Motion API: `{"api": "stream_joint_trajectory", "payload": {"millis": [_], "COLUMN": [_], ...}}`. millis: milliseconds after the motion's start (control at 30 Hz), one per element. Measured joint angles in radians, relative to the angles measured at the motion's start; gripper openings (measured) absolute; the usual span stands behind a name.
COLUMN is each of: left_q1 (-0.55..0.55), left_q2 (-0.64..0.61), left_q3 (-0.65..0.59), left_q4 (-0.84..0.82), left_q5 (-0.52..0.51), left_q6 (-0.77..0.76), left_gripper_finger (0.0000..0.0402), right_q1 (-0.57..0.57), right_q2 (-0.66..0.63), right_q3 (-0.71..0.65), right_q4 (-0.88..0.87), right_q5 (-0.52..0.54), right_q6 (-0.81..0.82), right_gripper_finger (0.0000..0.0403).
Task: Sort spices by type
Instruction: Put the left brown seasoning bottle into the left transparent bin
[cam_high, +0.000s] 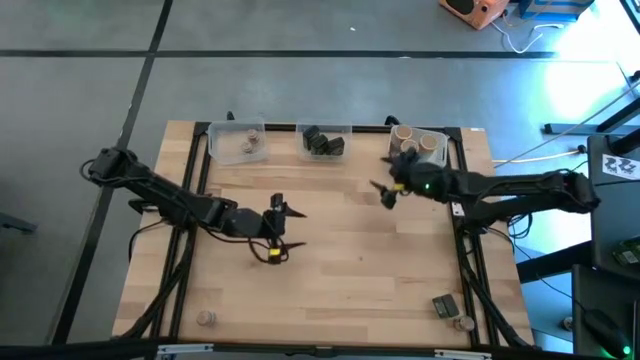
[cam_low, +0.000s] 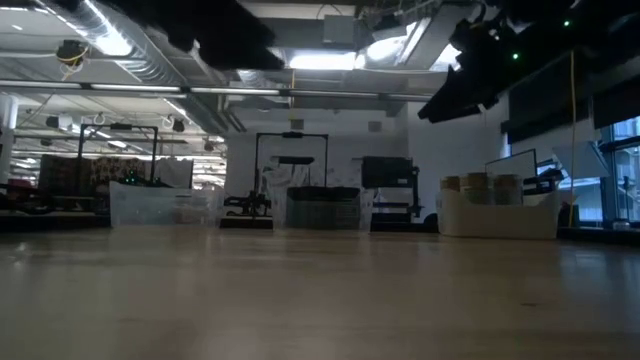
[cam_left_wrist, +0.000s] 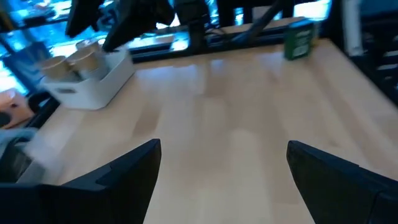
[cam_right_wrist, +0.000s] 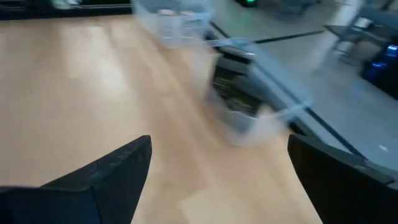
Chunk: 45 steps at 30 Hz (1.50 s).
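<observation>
Three tubs stand in a row along the far edge of the wooden table (cam_high: 350, 250). The left tub (cam_high: 238, 141) is clear and holds a few small round jars (cam_high: 252, 146). The middle tub (cam_high: 326, 140) is clear too and holds dark grey blocks (cam_high: 322, 142). The right tub (cam_high: 424, 145) is white and holds tan cylinders (cam_high: 404, 133) with pale tops; in the low view the same cylinders (cam_low: 478, 183) stand upright above the white rim. Three spices lie apart from the tubs on the near side of the table: one round jar (cam_high: 206, 318) near the near left corner, and a dark block (cam_high: 444, 304) with a round jar (cam_high: 463, 322) just beside it near the near right corner. The left gripper (cam_high: 276, 230) hangs over the bare wood left of the table's middle, fingers spread wide with nothing between them. The right gripper (cam_high: 388, 188) hangs just in front of the white tub, on its near left side, also spread wide and holding nothing. Its own wrist view looks past the wide fingers (cam_right_wrist: 99, 177) toward the middle tub (cam_right_wrist: 236, 99) and the left tub (cam_right_wrist: 171, 18).
</observation>
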Motion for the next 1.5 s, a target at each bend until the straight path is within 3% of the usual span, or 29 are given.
{"api": "stream_joint_trajectory", "payload": {"millis": [233,433,633,800,1100,1333,1500], "left_q1": [-0.123,-0.295,-0.429,-0.543,-0.729,-0.833,-0.873], "left_q2": [0.002,0.071,0.19,0.27,0.34,0.389,0.419], "left_q3": [0.055,0.199,0.388,0.48,0.487,0.486,0.486], "left_q4": [-0.107,-0.315,-0.688,-0.916,-0.982,-1.081,-1.105], "left_q5": [-0.051,-0.146,-0.158,-0.053,0.146,0.282,0.295], "left_q6": [-0.1,-0.201,-0.521,-0.855,-1.349,-1.606,-1.65], "left_gripper_finger": [0.0331,0.0331,0.0331,0.0331,0.0331,0.0331,0.0331], "right_q1": [0.146,0.257,0.358,0.419,0.439,0.439,0.439], "right_q2": [0.104,0.211,0.299,0.351,0.418,0.481,0.497], "right_q3": [0.0,0.0,0.0,-0.001,-0.001,-0.001,-0.001], "right_q4": [0.111,0.242,0.364,0.466,0.607,0.642,0.676], "right_q5": [0.0,0.001,0.002,0.011,0.011,0.009,0.001], "right_q6": [0.073,0.107,0.158,0.178,0.216,0.289,0.311], "right_gripper_finger": [0.0374,0.0374,0.0374,0.0374,0.0374,0.0374,0.0374]}}
